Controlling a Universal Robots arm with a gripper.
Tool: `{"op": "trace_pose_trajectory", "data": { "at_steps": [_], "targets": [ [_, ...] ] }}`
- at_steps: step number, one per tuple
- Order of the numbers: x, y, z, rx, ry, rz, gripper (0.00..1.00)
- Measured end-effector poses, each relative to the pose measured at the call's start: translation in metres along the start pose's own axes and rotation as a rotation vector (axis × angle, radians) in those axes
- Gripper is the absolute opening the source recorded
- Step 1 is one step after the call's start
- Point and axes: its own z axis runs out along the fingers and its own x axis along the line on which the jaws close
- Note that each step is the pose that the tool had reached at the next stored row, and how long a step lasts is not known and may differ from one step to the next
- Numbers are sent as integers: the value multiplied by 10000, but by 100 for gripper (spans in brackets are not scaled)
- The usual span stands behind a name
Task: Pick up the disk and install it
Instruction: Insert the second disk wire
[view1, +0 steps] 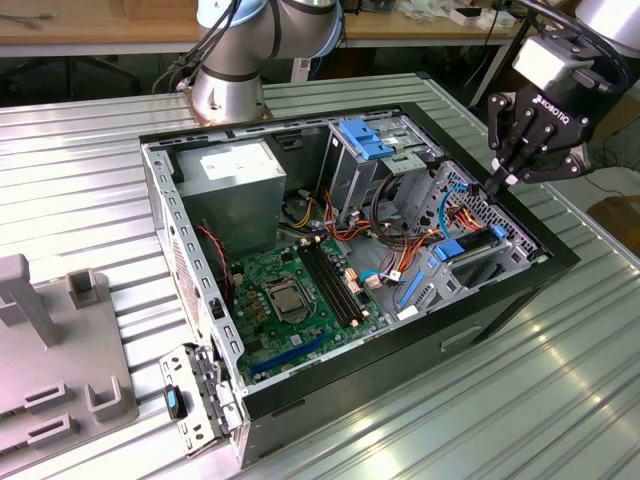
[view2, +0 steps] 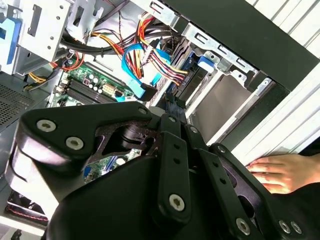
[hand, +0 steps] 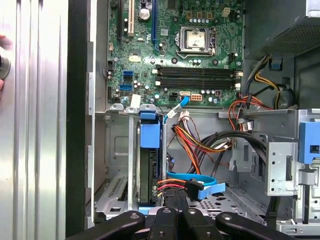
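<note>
The disk, a grey drive in a blue carrier, sits on edge in a slot of the drive cage at the exterior view's right end of the open computer case. The first wrist view shows the disk end-on, its blue tab uppermost. In the second wrist view the disk lies beyond the fingertips. My gripper hovers just above the cage, a little beyond the disk and not touching it. Its fingers are shut with nothing between them, as the first wrist view and the second wrist view also show.
Bundled cables run beside the cage, with the motherboard and power supply further in. A light-blue ribbed bracket tops another cage. A grey fixture stands at the exterior view's left. A person's hand rests on the ribbed table.
</note>
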Motion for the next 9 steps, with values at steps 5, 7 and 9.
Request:
{"op": "trace_pose_trajectory", "data": {
  "at_steps": [5, 7, 9],
  "targets": [
    [-27, 35, 0, -1, -153, -10, 11],
    [-61, 46, 2, -1, -153, -17, 11],
    [-87, 45, 1, -4, -98, -23, 11]
  ]
}}
